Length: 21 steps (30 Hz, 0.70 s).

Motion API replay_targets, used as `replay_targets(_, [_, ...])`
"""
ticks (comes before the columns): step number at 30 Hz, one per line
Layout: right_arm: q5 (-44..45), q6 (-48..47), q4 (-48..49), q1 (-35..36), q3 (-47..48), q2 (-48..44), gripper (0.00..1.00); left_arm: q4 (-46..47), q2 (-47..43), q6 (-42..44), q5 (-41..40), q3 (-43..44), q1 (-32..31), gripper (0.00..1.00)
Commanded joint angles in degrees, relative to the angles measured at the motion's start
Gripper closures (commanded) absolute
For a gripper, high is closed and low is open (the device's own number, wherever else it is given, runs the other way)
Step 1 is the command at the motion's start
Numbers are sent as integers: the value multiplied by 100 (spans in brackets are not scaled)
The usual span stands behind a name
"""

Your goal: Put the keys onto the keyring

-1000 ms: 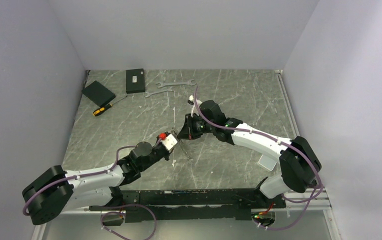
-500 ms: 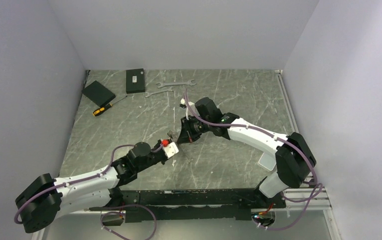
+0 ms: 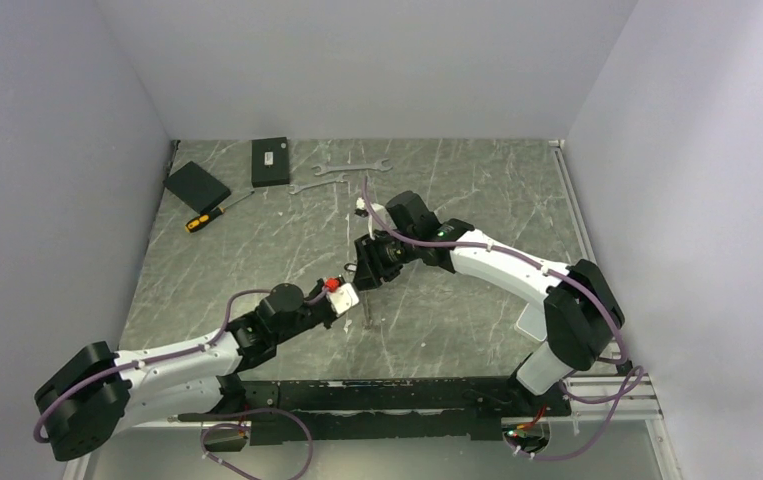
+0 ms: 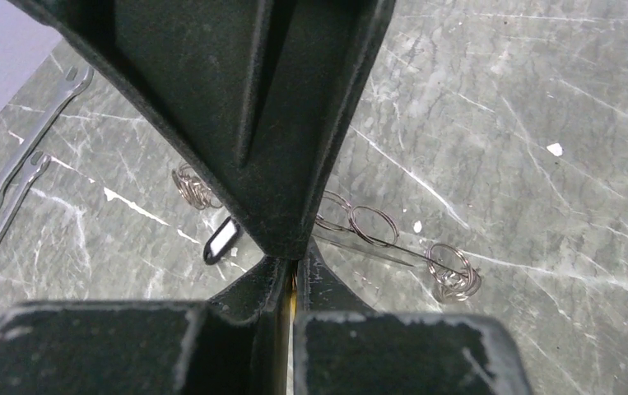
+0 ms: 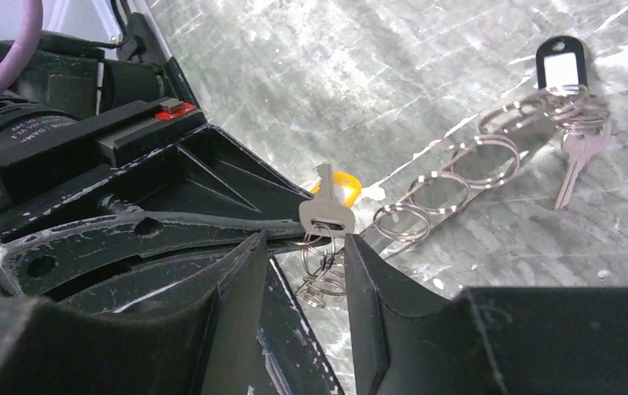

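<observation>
My left gripper is shut on a brass-yellow key, seen as a yellow sliver between its jaws in the left wrist view and as a yellow head in the right wrist view. A silver key stands at that tip, with small rings hanging from its hole. My right gripper is open, its jaws either side of that key's head; in the top view it sits tip to tip with the left. The keyring, a chain of linked silvery rings, hangs in the air with a black tag and another silver key.
Two silver wrenches, two black boxes and a yellow-handled screwdriver lie at the back left. A pale object sits by the right arm. The left wrist view shows rings above the marble.
My right gripper has opened at the left gripper's tip. The left gripper has shifted slightly nearer, still holding the key.
</observation>
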Motion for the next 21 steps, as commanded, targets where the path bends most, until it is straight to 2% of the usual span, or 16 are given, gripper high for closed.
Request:
replay_targets(1, [183, 159, 108, -1, 23, -200, 56, 709, 36, -322, -190, 56, -23, 100])
replay_targets(12, [308, 729, 751, 2, -372, -384, 61, 1348, 157, -934, -415, -122, -31, 100])
replay_targets(19, [308, 1022, 1059, 29, -452, -389, 81, 1574, 529, -1144, -605, -56, -23, 100])
replay_targets(21, [298, 1025, 1059, 37, -446, -359, 82, 1667, 597, -1174, -638, -37, -23, 100])
